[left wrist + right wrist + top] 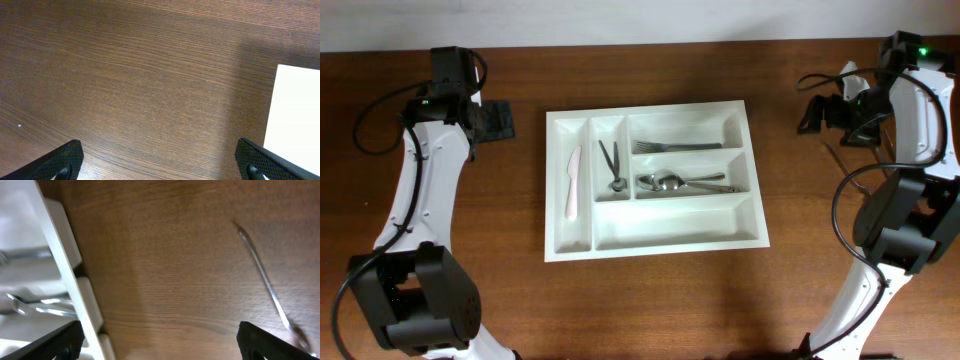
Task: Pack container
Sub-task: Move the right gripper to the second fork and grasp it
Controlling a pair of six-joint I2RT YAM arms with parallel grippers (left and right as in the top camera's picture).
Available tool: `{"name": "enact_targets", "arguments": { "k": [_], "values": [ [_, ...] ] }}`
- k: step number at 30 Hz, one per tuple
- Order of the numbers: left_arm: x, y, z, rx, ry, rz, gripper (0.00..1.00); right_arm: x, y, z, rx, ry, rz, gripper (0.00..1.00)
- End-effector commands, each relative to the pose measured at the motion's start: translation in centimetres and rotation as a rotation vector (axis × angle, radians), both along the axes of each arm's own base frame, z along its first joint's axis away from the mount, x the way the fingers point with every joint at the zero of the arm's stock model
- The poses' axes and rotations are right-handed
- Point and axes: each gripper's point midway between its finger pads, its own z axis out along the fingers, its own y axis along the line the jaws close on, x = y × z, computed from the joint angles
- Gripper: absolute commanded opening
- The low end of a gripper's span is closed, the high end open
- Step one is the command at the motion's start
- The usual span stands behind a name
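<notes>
The container, a white cutlery tray (653,240), lies in the middle of the table. It holds a white plastic knife (573,182), small dark tongs (611,165), a metal fork (675,147) and metal spoons (678,182); the bottom long compartment is bare. My left gripper (503,120) is open and empty, left of the tray's top left corner; its wrist view shows the tray's edge (295,120). My right gripper (817,112) is open and empty, right of the tray. A thin metal utensil (267,287) lies on the table beside it; the tray's wall (62,255) shows at left.
The brown wooden table (650,310) surrounds the tray. Both arm bases stand at the front corners (410,300) (900,240). The loose metal utensil also shows faintly under the right arm (840,158).
</notes>
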Motion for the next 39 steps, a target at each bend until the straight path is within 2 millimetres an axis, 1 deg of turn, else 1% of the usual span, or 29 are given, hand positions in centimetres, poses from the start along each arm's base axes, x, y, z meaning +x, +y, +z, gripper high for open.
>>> {"name": "enact_targets", "arguments": {
  "k": [1, 2, 3, 5, 7, 9, 11, 14, 18, 20, 26, 27, 33, 35, 39],
  "values": [
    [0.3, 0.1, 0.4, 0.018, -0.007, -0.010, 0.99, 0.6, -0.6, 2.3, 0.059, 0.022, -0.341, 0.99],
    [0.3, 0.1, 0.4, 0.018, -0.007, -0.010, 0.99, 0.7, -1.1, 2.1, 0.049, 0.043, -0.434, 0.99],
    [0.3, 0.1, 0.4, 0.018, -0.008, -0.009, 0.99, 0.3, -2.7, 1.7, 0.003, 0.108, -0.709, 0.99],
    [0.3, 0.1, 0.4, 0.018, -0.008, -0.009, 0.99, -0.2, -3.7, 1.5, -0.031, 0.152, -0.914, 0.99],
    [0.3, 0.1, 0.4, 0.018, -0.008, -0.010, 0.99, -1.3, -4.7, 1.3, -0.067, 0.211, -1.166, 0.99],
    [0.3, 0.1, 0.4, 0.018, -0.007, -0.010, 0.99, -3.0, -5.6, 1.1, -0.125, 0.273, -1.431, 0.97],
    [0.3, 0.1, 0.4, 0.018, -0.007, -0.010, 0.99, -4.7, -5.9, 1.2, -0.176, 0.322, -1.612, 0.98],
    [0.3, 0.1, 0.4, 0.018, -0.007, -0.009, 0.99, -5.5, -6.6, 1.2, -0.228, 0.319, -1.671, 0.99],
    [0.3, 0.1, 0.4, 0.018, -0.007, -0.010, 0.99, -5.9, -7.4, 1.1, -0.284, 0.303, -1.677, 0.99],
    [0.3, 0.1, 0.4, 0.018, -0.007, -0.010, 0.99, -6.1, -7.4, 0.8, -0.286, 0.314, -1.715, 0.99],
    [0.3, 0.1, 0.4, 0.018, -0.007, -0.010, 0.99, -8.4, -6.7, -1.8, -0.331, 0.413, -1.864, 0.98],
    [0.3, 0.1, 0.4, 0.018, -0.008, -0.009, 0.99, -8.6, -6.8, -2.2, -0.335, 0.419, -1.867, 0.99],
    [0.3, 0.1, 0.4, 0.018, -0.007, -0.009, 0.99, -9.3, -7.6, -4.9, -0.339, 0.429, -1.889, 1.00],
    [0.3, 0.1, 0.4, 0.018, -0.007, -0.009, 0.99, -9.4, -7.9, -5.6, -0.335, 0.428, -1.899, 0.98],
    [0.3, 0.1, 0.4, 0.018, -0.007, -0.010, 0.99, -8.4, -8.7, -6.4, -0.297, 0.374, -1.917, 0.98]
  ]
}}
